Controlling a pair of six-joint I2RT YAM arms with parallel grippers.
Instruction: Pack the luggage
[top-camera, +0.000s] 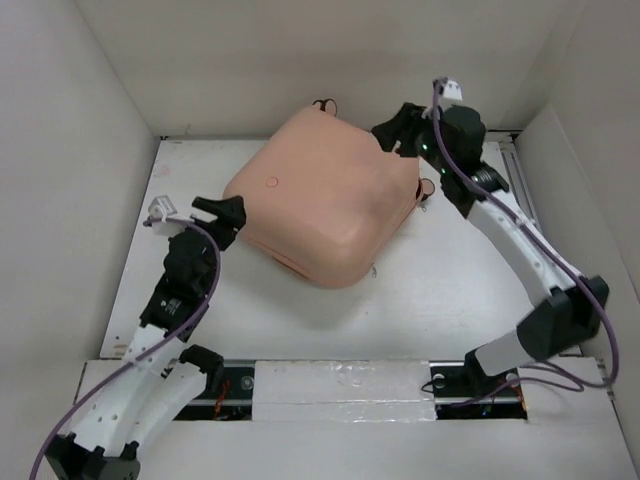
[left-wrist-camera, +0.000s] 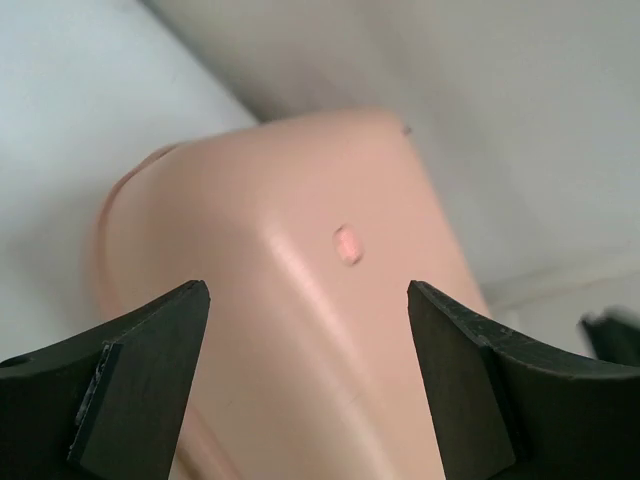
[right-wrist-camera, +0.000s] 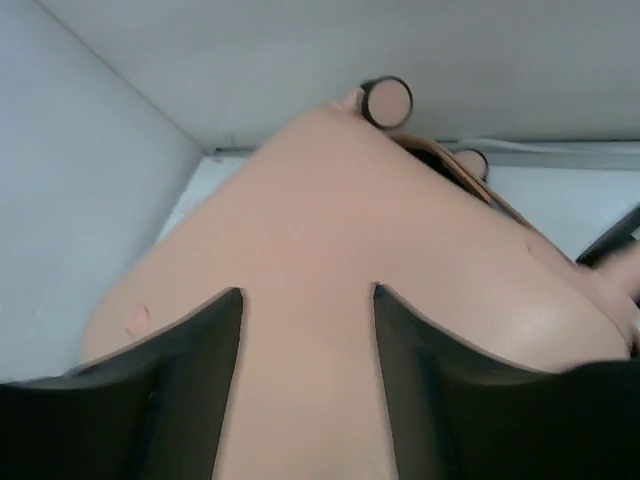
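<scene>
1. Centrally, toward the worktop's far edge, the shut salmon-pink luggage (top-camera: 325, 200) lies flat.
2. Left gripper (top-camera: 232, 212), jaws spread and empty, sits at its left corner.
3. Right gripper (top-camera: 388, 140), likewise released, hovers over its far-right corner.

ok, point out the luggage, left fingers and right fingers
luggage (top-camera: 325, 205), top external view, middle of the pink shell.
left fingers (left-wrist-camera: 140, 370), left wrist view, on the finger at image left.
right fingers (right-wrist-camera: 460, 400), right wrist view, on the finger at image right.

The luggage (top-camera: 325, 205) blocks the far table (top-camera: 440, 290); nearer surface lies open.
</scene>
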